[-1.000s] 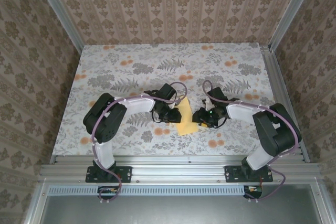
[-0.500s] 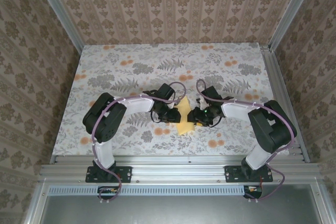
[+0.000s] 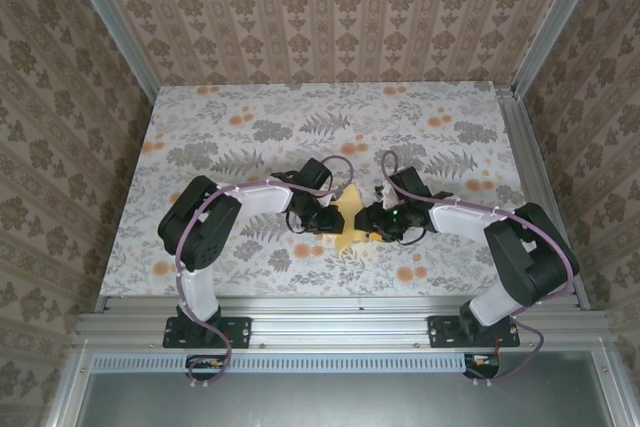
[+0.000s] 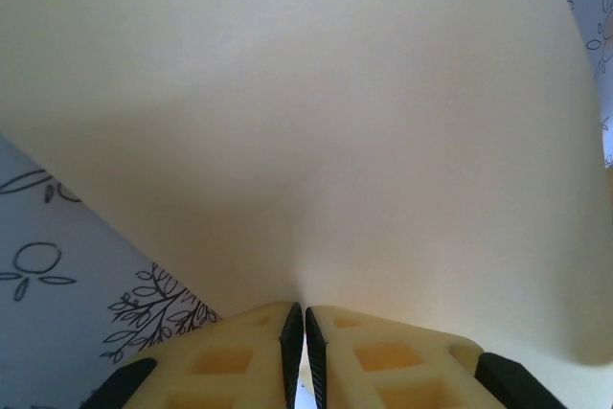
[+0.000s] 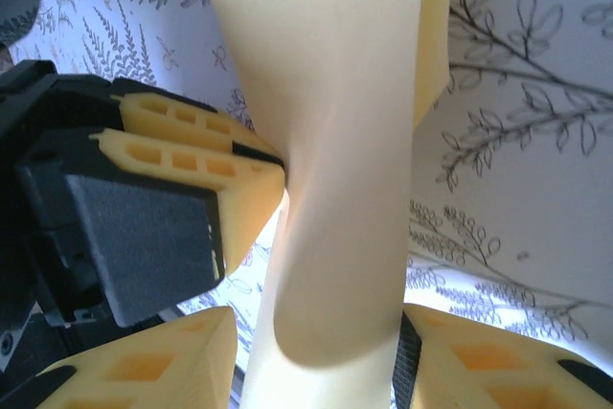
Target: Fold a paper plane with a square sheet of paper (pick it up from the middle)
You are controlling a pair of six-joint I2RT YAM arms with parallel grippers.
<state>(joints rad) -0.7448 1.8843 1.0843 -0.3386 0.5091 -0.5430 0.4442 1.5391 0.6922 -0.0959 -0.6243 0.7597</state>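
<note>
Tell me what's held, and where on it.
The left gripper pinches the square sheet of paper by one edge. It runs between the right gripper fingers, but the grip is unclear.

Paper sheet (image 4: 316, 122) in left end effector (image 4: 304, 330)

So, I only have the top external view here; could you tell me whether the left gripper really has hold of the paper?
Observer: Yes. In the left wrist view the left gripper has its fingers closed together on an edge of the square sheet of paper.
Operator: Thank you. Is the right gripper closed on it as well?
Observer: No. In the right wrist view the right gripper has its fingers apart, with a curved band of the sheet running between them.
Operator: Is the sheet lying flat?
Observer: No, the right wrist view shows it bowed into a curve above the flowered cloth.
</note>
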